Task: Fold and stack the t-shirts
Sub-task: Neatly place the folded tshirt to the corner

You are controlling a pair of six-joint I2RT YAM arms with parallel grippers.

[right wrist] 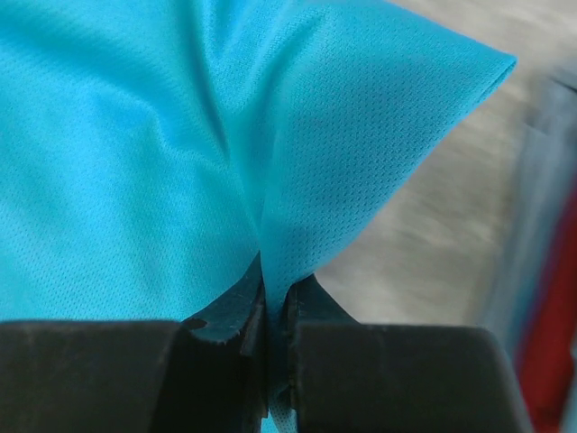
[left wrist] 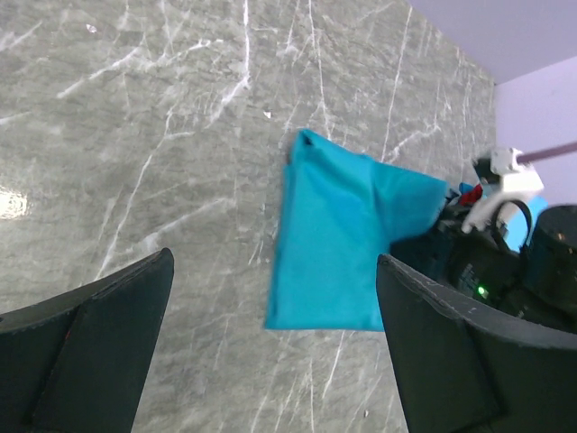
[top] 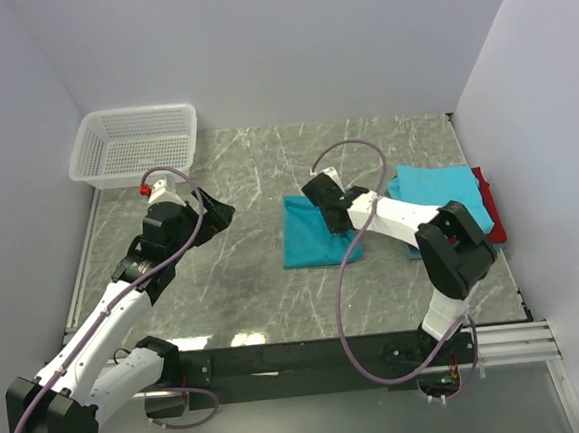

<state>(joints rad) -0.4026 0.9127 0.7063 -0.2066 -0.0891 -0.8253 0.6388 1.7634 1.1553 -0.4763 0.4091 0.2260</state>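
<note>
A teal t-shirt [top: 309,240], folded into a rectangle, lies mid-table; it also shows in the left wrist view [left wrist: 338,244] and the right wrist view [right wrist: 135,135]. My right gripper [top: 321,192] is shut on its right side, the cloth pinched between the fingertips [right wrist: 245,311]. A stack of folded shirts sits at the right: a light blue one [top: 443,192] over a red one [top: 491,211], with a blue edge beneath. My left gripper [top: 219,214] is open and empty, hovering left of the teal shirt.
A white mesh basket [top: 135,143] stands at the back left corner. White walls enclose the table on three sides. A black rail [top: 301,358] runs along the near edge.
</note>
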